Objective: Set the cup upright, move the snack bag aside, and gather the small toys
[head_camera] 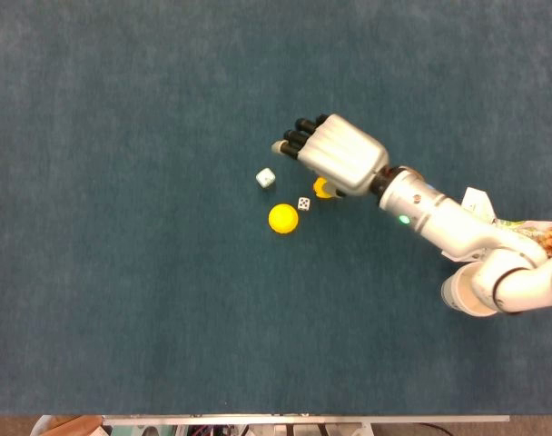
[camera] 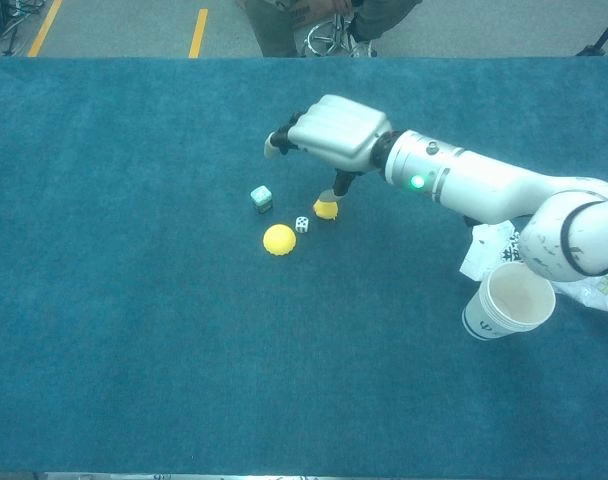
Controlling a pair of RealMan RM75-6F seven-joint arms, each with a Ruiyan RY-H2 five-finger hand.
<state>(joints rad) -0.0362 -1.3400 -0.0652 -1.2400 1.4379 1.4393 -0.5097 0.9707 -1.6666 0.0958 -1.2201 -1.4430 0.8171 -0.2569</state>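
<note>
The right hand (camera: 334,132) hovers with fingers (head_camera: 294,141) spread, holding nothing, just above the small toys: white die (camera: 301,224), yellow ball (camera: 279,239), yellow lump (camera: 327,209), green cube (camera: 261,198). Lower gently beside an outlier and nudge it inward without scattering neighbours across the tabletop (camera: 134,330).

Right arm: white, segmented, with a green indicator light near the wrist; extends from the right edge of both views diagonally toward the middle of the table, elbow bent near the right edge.

Right hand (head_camera: 341,155) (camera: 332,130): silver-backed shell with dark fingers (head_camera: 299,136), back facing upward, raised above the table surface. Fingers extended forward and slightly curled, apart, nothing seen between them. Thumb (camera: 341,185) angled downward beneath the palm in the chest view.

Left arm and hand: outside both views.
</note>
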